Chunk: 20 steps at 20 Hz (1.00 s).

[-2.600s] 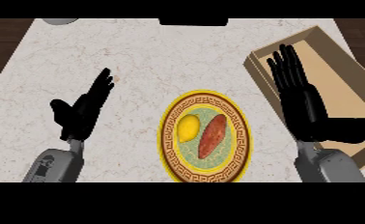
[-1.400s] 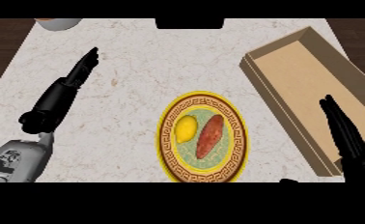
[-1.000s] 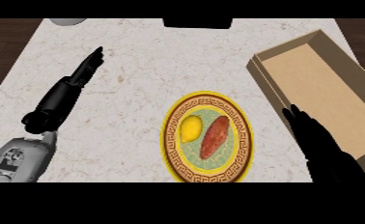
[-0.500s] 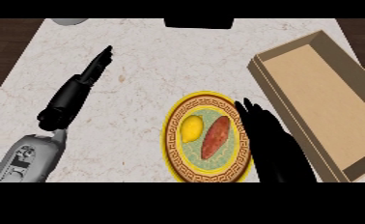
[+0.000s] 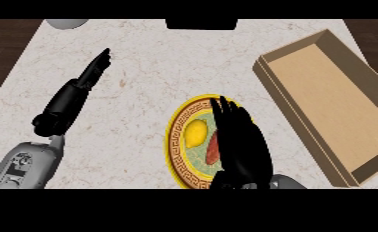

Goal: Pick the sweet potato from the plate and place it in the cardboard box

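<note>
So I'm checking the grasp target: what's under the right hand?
The right hand covers the plate's right side. Only the sweet potato's left edge shows beside a lemon; the rest is hidden.

Both hands flat, fingers straight: left hand (image 5: 74, 96), right hand (image 5: 240, 146).

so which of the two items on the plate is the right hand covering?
The reddish-brown sweet potato, on the plate's right half; the right hand overlaps it. The yellow lemon lies uncovered to its left.

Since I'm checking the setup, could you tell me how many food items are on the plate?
2. A lemon lies on the left part of the plate; a sweet potato lies beside it, partly covered by the right hand, which could hide more.
</note>
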Tool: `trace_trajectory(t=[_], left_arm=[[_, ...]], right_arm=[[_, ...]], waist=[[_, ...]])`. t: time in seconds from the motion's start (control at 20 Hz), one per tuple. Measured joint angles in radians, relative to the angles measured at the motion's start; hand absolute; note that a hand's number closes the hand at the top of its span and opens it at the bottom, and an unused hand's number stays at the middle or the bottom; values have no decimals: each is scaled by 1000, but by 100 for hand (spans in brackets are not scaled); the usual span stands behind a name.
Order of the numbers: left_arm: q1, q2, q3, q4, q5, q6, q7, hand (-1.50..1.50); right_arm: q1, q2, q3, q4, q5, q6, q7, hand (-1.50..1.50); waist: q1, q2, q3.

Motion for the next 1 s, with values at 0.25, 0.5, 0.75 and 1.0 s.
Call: trace_trajectory(t=[0.25, 0.5, 0.75, 1.0], left_arm=[[10, 5, 14, -6, -5, -5, -3, 0], [31, 4, 25, -23, -5, -15, -8, 0], [30, -9, 24, -23, -22, -11, -2, 0], [29, -13, 39, -28, -19, -27, 5, 0]], right_arm=[[-20, 67, -4, 97, 67, 9, -5, -150], [-18, 110, -22, 164, 112, 28, -22, -150], [-13, 144, -57, 239, 147, 50, -50, -150], [24, 173, -70, 274, 201, 63, -79, -150]], waist=[[-7, -1, 1], [-10, -1, 2], [-14, 0, 2], [-16, 0, 3]])
